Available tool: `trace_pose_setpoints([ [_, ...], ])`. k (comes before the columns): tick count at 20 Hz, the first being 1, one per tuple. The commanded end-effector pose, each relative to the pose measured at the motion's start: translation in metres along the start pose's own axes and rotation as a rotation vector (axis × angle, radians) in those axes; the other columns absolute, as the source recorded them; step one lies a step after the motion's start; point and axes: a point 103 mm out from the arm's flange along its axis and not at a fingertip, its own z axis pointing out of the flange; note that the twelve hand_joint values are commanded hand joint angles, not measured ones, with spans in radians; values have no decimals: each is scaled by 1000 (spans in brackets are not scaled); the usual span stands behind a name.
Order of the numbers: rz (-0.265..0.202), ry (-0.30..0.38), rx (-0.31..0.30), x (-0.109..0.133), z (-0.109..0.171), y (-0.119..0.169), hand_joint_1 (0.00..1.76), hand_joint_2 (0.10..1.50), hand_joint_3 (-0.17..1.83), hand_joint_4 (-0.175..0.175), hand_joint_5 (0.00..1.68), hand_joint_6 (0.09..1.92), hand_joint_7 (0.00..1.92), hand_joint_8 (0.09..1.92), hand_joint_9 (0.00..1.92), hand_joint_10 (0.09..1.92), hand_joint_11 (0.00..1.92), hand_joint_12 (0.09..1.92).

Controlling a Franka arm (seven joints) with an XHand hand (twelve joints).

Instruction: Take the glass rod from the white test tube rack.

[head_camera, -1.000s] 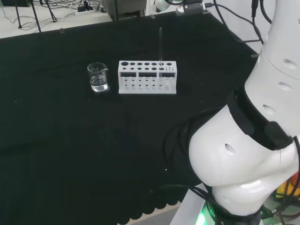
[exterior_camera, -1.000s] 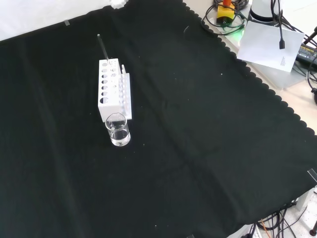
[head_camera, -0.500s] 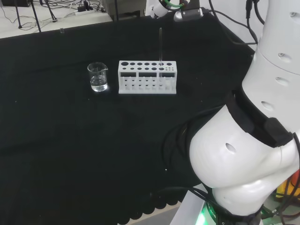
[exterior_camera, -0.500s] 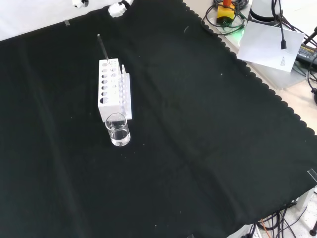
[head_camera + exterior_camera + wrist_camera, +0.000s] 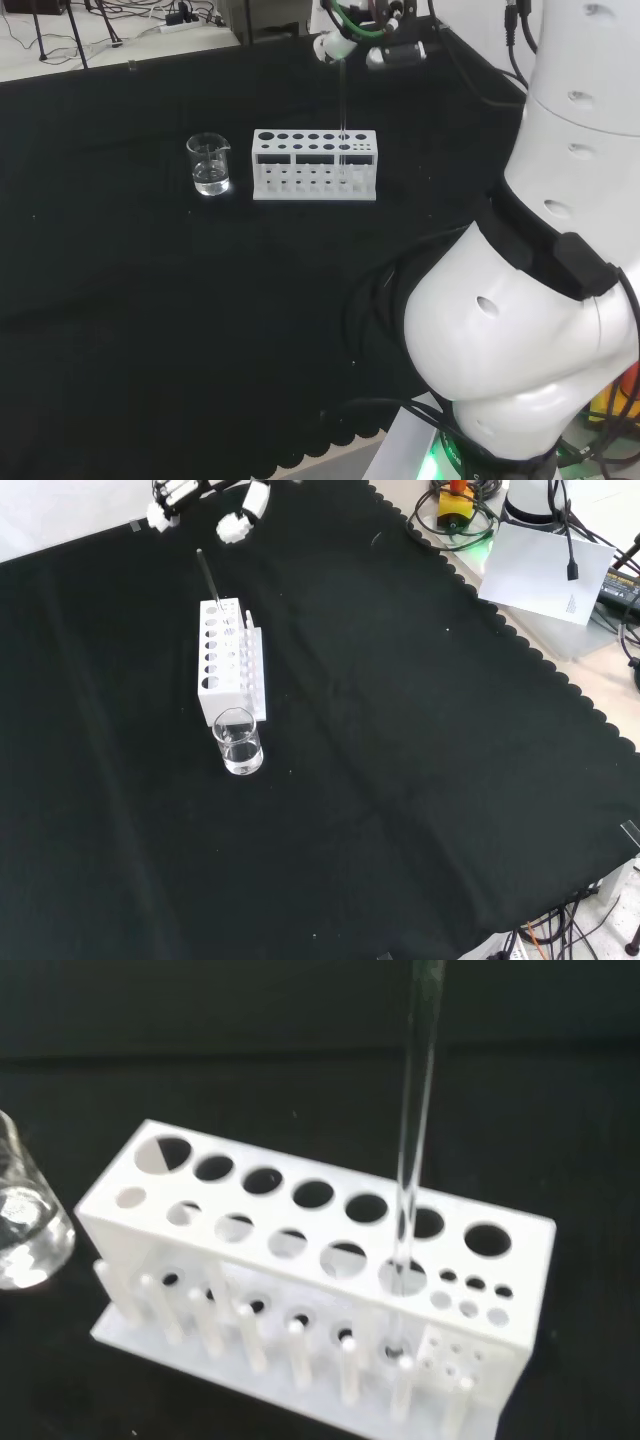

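The black cloth [image 5: 420,740] covers the bench, and the white test tube rack [image 5: 314,165] stands on it as the landmark. In the head view a small beaker [image 5: 208,164] with a little clear liquid stands just left of the rack, apart from it; in the front view it sits just in front of the rack's near end. The glass rod [image 5: 416,1120] stands upright in a hole near one end of the rack, the end away from the beaker. The hand [image 5: 200,500] hangs above and beyond the rod's top; its white fingertips [image 5: 238,526] are spread apart, one to each side of the rod, touching nothing and holding nothing.
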Motion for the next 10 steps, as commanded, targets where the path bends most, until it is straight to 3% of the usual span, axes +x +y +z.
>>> trace_pose_setpoints([
  [1, -1, 7, 24, -6, 17, 9, 607, 965, 632, -175, 178, 87, 121, 970, 328, 933, 113, 1443],
  [9, -1, 10, 71, -14, 35, 12, 599, 985, 603, -175, 249, 87, 289, 982, 489, 909, 215, 1430],
  [10, 16, 0, 85, -14, 36, 14, 600, 987, 599, -175, 268, 87, 314, 979, 512, 901, 234, 1425],
])
